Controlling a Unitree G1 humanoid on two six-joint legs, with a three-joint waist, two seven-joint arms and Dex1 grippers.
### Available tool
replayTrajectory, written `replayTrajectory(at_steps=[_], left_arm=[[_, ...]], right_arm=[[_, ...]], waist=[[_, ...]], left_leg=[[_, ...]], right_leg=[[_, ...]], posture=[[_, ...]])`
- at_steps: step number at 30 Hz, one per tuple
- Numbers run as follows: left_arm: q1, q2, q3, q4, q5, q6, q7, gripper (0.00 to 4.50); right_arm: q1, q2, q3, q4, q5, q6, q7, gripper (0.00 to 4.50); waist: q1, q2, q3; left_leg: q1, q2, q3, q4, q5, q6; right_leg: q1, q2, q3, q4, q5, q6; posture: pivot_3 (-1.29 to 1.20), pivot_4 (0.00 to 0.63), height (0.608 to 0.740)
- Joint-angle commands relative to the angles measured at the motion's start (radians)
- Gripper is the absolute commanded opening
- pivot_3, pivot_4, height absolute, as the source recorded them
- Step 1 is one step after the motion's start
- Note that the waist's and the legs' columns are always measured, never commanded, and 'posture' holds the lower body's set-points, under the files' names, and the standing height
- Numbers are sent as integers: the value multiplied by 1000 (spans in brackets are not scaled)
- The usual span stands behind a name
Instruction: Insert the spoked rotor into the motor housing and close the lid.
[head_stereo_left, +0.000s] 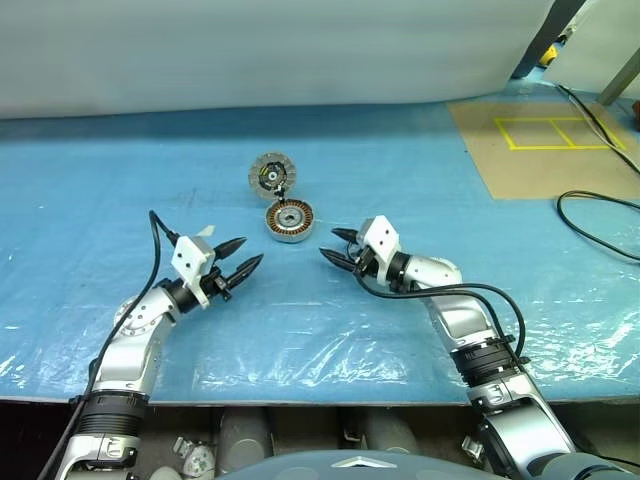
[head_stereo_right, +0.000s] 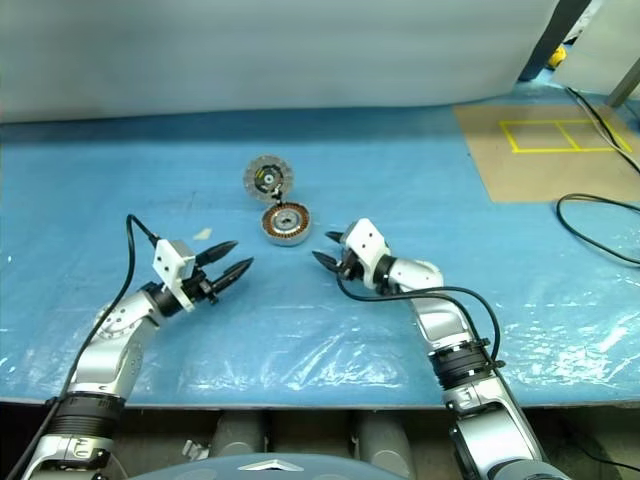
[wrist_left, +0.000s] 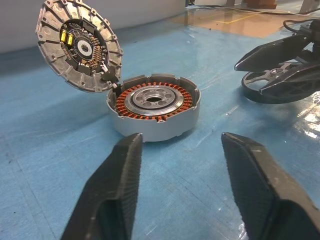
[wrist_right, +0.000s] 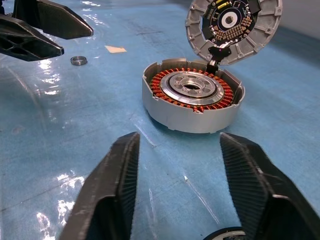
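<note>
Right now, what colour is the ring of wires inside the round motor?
Copper-orange, circling a shiny silver hub in the motor housing. The right wrist view shows it best.

2 grippers, left (head_stereo_left: 243, 256) and right (head_stereo_left: 337, 247), low, angled toward each other (fingers apart, nothing held).

Spoked rotor (wrist_right: 192, 90): dark ring. Motor housing: copper-orange radial windings ringing a shiny silver hub; plain grey-silver wall. Lid (wrist_left: 80, 45): grey, radially ribbed rim; dark centre with yellow and white parts. Table cover (head_stereo_left: 90, 200): blue, glossy. Upper right of frame: tan board (head_stereo_left: 545, 150) with yellow line grid.
</note>
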Motion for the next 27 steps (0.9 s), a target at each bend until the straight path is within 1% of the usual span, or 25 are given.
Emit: replayTrajectory(at_steps=[1, 3, 4, 12, 27], left_arm=[[-2, -1, 18, -40, -26, -18, -8, 3698], [-5, 0, 18, -43, -28, -8, -3, 4424], [-7, 2, 18, -44, -30, 0, -1, 4469], [-5, 6, 10, -65, -27, 26, -2, 4469], [8, 7, 15, -55, -20, 6, -2, 4469]], right_arm=[[-6, -1, -24, -53, 34, -4, 7, 3692], [-4, 1, -25, -58, 35, -1, 4, 4418], [-4, 2, -23, -60, 35, 1, 4, 4469], [-8, 0, -14, -51, 16, -13, -4, 4469], [-14, -2, -6, -37, 11, -22, 5, 4469]], waist=[[0, 0, 0], [0, 0, 0], [0, 0, 0], [0, 0, 0], [0, 0, 0]], left_leg=[[0, 0, 0, 0, 0, 0], [0, 0, 0, 0, 0, 0], [0, 0, 0, 0, 0, 0], [0, 0, 0, 0, 0, 0], [0, 0, 0, 0, 0, 0]], right_leg=[[0, 0, 0, 0, 0, 0], [0, 0, 0, 0, 0, 0], [0, 0, 0, 0, 0, 0], [0, 0, 0, 0, 0, 0], [0, 0, 0, 0, 0, 0]], posture=[[0, 150, 740], [0, 150, 740], [0, 150, 740], [0, 150, 740], [0, 150, 740]])
